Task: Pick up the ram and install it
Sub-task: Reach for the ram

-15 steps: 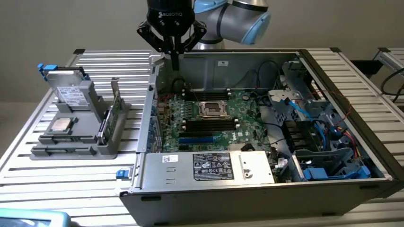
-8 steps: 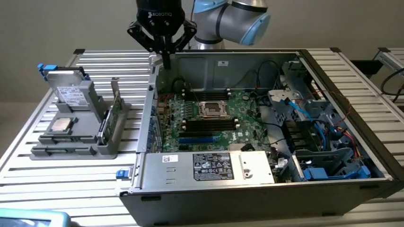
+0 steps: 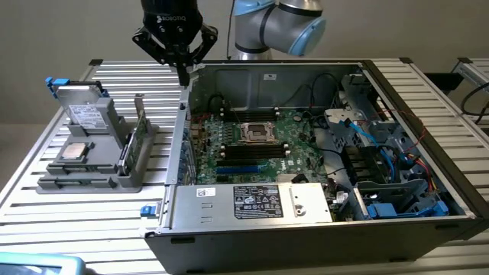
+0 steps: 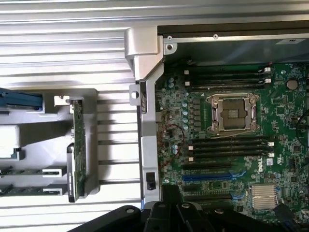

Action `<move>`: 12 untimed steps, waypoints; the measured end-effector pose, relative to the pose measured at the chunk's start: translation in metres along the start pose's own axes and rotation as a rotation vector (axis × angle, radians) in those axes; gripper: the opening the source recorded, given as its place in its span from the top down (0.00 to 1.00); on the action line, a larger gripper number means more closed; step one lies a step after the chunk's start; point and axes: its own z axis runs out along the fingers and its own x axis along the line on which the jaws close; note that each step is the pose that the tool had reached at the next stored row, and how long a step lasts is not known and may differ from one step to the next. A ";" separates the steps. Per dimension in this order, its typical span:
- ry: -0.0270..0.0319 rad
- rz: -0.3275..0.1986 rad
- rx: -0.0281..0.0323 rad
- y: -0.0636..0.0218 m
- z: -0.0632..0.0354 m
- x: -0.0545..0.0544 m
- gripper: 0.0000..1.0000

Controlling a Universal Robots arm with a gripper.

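Two ram sticks (image 4: 34, 170) lie edge-up in the slots of a grey parts holder (image 3: 126, 182) on the exterior view's left, beside the open computer case (image 3: 306, 229). My gripper (image 3: 184, 79) hangs above the case's far left corner wall, well away from the holder. Its fingers are shut with nothing between them. The wrist view has the gripper (image 4: 172, 200) as a black mass over the case's side wall. On the motherboard (image 3: 302, 134), black memory slots (image 4: 227, 145) flank the processor socket (image 4: 231, 113) on both sides.
The holder also carries a tall green expansion card (image 3: 140, 123) standing upright, a hard drive (image 3: 84, 112) and a square silver processor (image 3: 74, 150). Inside the case are the power supply (image 3: 252, 203), blue cables (image 3: 367, 134) and drive bays. Slatted metal table (image 3: 84, 229) all around.
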 end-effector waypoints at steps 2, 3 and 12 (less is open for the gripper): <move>0.0008 -0.002 -0.0028 -0.0012 0.0007 0.007 0.89; 0.0016 -0.003 -0.0035 -0.0018 0.0009 0.010 0.89; 0.0188 -0.016 -0.0030 -0.0047 0.0046 0.035 0.89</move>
